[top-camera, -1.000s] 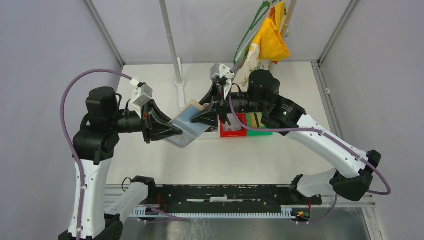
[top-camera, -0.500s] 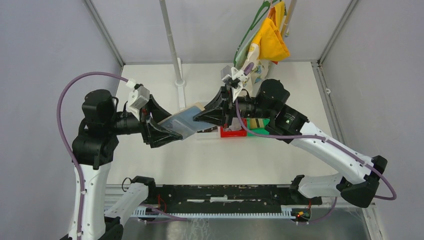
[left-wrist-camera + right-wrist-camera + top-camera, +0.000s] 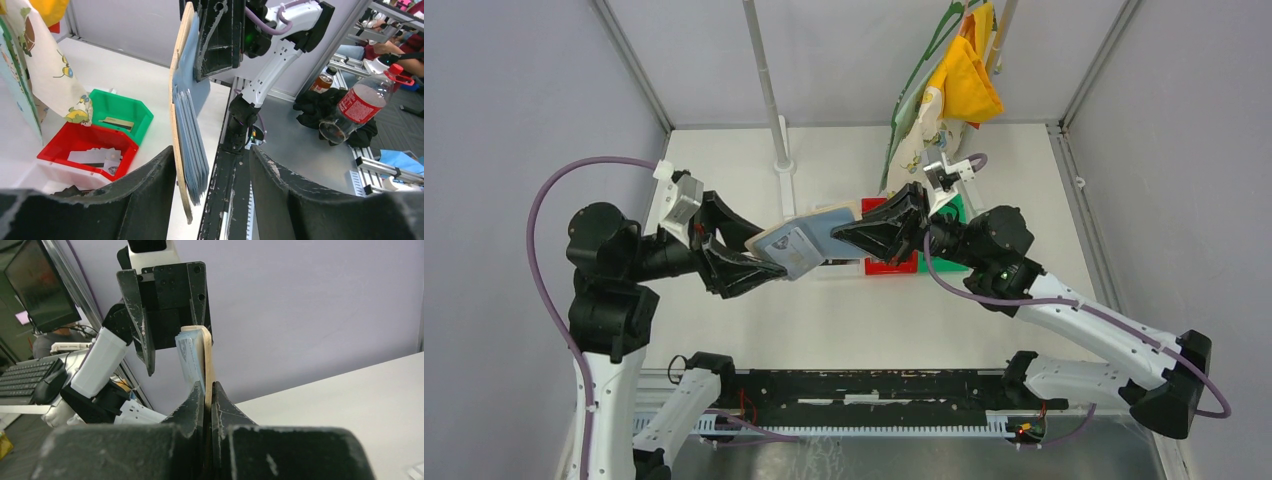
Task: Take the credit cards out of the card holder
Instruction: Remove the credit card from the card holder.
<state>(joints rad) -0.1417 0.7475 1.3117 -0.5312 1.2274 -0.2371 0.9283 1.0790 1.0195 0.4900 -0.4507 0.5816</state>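
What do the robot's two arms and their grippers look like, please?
The left arm and the right arm have glossy white links joined by rounded black joint housings. A thin purple cable loops along each to a grey-white camera block at the wrist. The left gripper and right gripper are matte black, each with two broad tapering fingers scuffed at the edges.

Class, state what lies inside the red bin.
Several pale cards lie in the red bin. From above, the right tool, gripping the holder, covers the bin's middle.

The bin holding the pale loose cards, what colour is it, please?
The bin is red, clearest in the left wrist view.
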